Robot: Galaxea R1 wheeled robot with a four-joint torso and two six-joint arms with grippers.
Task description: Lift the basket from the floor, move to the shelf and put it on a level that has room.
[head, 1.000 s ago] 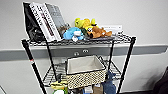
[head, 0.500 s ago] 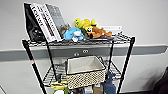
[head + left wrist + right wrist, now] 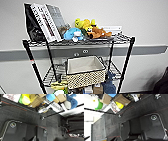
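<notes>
Basket [image 3: 85, 72] — beige woven sides, dark rim, off-white lining — sits on the shelf's second tier [image 3: 50, 77] from the top, near the front edge and roughly centred between the posts, with bare wire grid showing to its left and right. The shelf [image 3: 128, 56] is a black wire rack standing against a pale grey wall [image 3: 145, 22] with a darker grey rail [image 3: 150, 48] running across it. On the top tier, large books [image 3: 47, 21] lean at the left, plush toys [image 3: 87, 30] — blue, yellow, orange — lie in the middle, and a flat white book [image 3: 112, 28] lies at the right. A blue plush [image 3: 108, 85] hangs by the right front post below the basket. The wrist views look down on dark charcoal carpet [image 3: 30, 115] with faint stripes, a small castor [image 3: 42, 117], and cardboard boxes [image 3: 121, 99] on the lowest tier. Neither gripper's fingers can be made out, so I cannot tell how open they are, but both grippers hold nothing.
</notes>
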